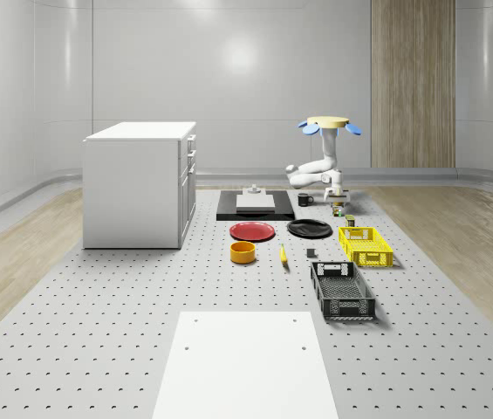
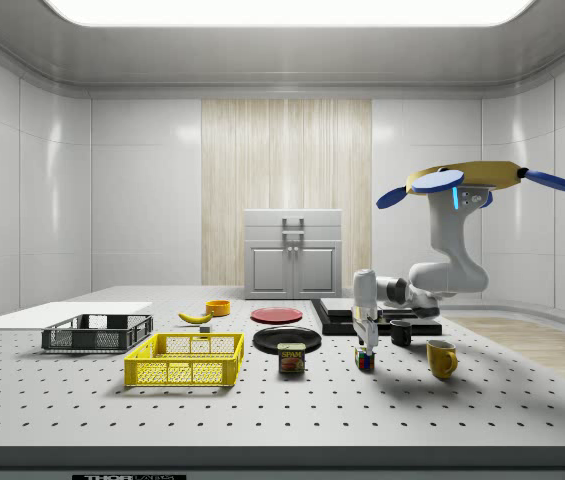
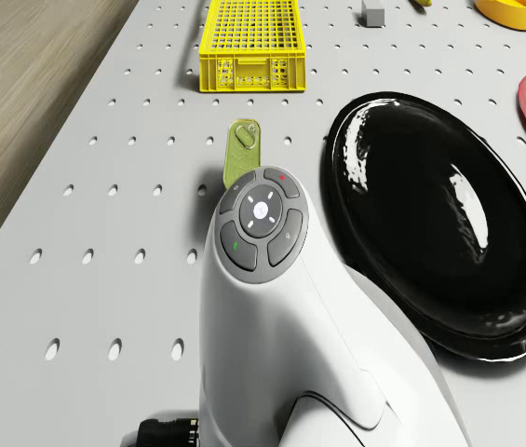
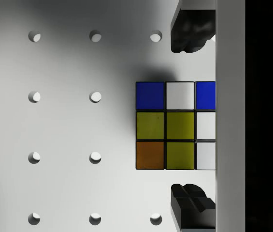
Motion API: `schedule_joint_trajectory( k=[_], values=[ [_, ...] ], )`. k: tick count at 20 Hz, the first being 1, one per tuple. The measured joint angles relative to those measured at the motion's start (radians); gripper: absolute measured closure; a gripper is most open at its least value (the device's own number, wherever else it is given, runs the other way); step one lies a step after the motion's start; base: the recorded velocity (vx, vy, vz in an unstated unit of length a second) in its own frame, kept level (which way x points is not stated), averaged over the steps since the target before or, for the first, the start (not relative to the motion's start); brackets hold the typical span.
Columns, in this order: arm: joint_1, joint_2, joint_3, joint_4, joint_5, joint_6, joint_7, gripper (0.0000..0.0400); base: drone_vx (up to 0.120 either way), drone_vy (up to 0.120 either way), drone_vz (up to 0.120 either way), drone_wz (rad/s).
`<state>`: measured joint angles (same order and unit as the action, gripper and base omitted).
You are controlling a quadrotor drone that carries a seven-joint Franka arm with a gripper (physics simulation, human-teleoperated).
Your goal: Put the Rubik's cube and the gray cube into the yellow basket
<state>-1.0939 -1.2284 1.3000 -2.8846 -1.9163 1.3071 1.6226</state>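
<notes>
**Multicoloured Rubik's cube between parted fingers, not clamped**

Multicoloured Rubik's cube point(image 4: 175, 125) sitting on grey perforated table point(image 4: 64, 125), directly under two-finger gripper point(image 4: 190, 118). Dark fingertips point(image 4: 189, 31) well apart, one past each side of cube, gap visible on both sides in wrist view, no contact. Top face: blue, white, blue row, then olive-yellow, white and orange tiles. In side view gripper point(image 2: 364, 345) pointing straight down, just above cube point(image 2: 364, 360); same spot in whole-scene view point(image 1: 337, 208).

Drone point(image 2: 477, 180), yellow body with blue rotors, hovering above table behind gripper, white arm point(image 2: 447, 270) folded down and forward from it.

Yellow plastic mesh basket point(image 1: 365, 245) near gripper, toward whole-scene view's bottom; small gray cube point(image 1: 311, 254) beyond basket's left side there, also seen in drone view point(image 3: 372, 13) beside basket point(image 3: 249, 42).

Glossy black round plate point(image 3: 435, 219) just beside gripper. Small green-labelled tin can point(image 2: 292, 357) between gripper and basket in side view. Yellow mug point(image 2: 441, 357) on gripper's other side. Black mug point(image 1: 304, 199) close by too. Red plate point(image 1: 252, 230), orange bowl point(image 1: 243, 251), black mesh crate point(image 1: 343, 291), white cabinet point(image 1: 139, 183) well apart from gripper.
</notes>
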Motion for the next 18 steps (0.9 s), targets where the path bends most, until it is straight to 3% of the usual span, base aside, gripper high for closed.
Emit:
schedule_joint_trajectory(
  k=[8, 18],
  values=[
    [0.001, -0.050, -0.078, 0.017, -0.064, 0.074, -0.006, 0.0000, 0.000, 0.000, 0.000, 0.000],
    [-0.005, -0.083, -0.097, 0.026, -0.075, 0.114, -0.004, 0.0000, 0.000, 0.000, 0.000, 0.000]
  ],
)
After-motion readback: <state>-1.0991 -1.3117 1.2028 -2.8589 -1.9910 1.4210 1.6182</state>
